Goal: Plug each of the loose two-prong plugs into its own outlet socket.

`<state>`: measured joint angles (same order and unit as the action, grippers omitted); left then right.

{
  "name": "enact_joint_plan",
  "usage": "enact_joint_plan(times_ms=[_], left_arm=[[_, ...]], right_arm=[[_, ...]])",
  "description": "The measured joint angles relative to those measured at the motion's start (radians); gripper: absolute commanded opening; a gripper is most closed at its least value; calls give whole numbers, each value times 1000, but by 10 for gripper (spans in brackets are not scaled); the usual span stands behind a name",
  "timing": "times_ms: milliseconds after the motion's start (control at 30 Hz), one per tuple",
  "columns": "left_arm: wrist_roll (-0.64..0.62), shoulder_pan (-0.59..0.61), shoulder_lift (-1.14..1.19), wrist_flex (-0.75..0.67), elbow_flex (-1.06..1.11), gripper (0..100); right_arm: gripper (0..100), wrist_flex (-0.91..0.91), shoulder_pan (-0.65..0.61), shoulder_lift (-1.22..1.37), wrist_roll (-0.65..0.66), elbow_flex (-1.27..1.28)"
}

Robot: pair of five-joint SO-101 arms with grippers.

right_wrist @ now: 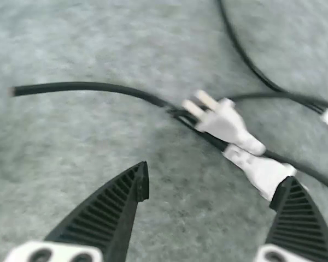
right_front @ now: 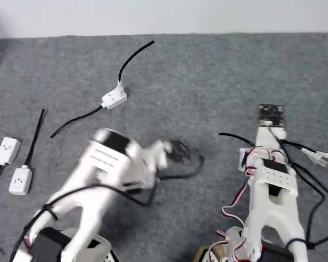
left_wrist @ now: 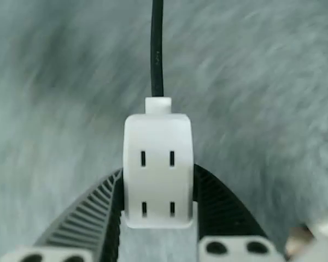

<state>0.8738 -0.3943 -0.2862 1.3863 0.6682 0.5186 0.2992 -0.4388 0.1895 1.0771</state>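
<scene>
My left gripper (left_wrist: 158, 183) is shut on a white outlet socket (left_wrist: 158, 164), which has two pairs of slots and a black cord (left_wrist: 157, 49) leading away from it. From above, this gripper (right_front: 177, 152) hangs over the middle of the grey carpet. My right gripper (right_wrist: 215, 174) is open just above the carpet. A white two-prong plug (right_wrist: 221, 119) lies ahead of it, between its fingers, and a second white plug (right_wrist: 261, 170) lies close to one finger. From above, a white plug (right_front: 320, 158) lies to the right of the right arm (right_front: 269, 174).
Another white socket (right_front: 113, 99) with a black cord lies at the back centre-left. Two more sockets (right_front: 8, 149) (right_front: 20, 180) lie at the far left. Black cords (right_front: 311, 191) loop around the right arm. A pale wall (right_front: 164, 16) bounds the carpet at the back.
</scene>
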Motion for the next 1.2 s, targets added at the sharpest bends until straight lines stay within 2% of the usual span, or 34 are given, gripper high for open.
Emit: enact_joint_plan(times_ms=[133,233,433,600,700,800,867,1200], left_arm=[[8,-118,0,-149,44,12],[8,-130,0,-218,52,12],[8,-147,-2,-264,89,12],[2,-187,-2,-414,233,17],[-17,-206,-2,-488,284,96],[-78,-206,-6,-503,285,242],[-109,-204,-6,-499,279,297],[-144,-210,-8,-336,157,310]], right_arm=[[354,0,12,0,-20,0],[354,0,17,0,-21,0],[354,0,17,0,-21,0],[354,0,17,0,-21,0],[354,0,17,0,-21,0],[354,0,17,0,-21,0],[354,0,11,0,-21,0],[354,0,8,0,-21,0]])
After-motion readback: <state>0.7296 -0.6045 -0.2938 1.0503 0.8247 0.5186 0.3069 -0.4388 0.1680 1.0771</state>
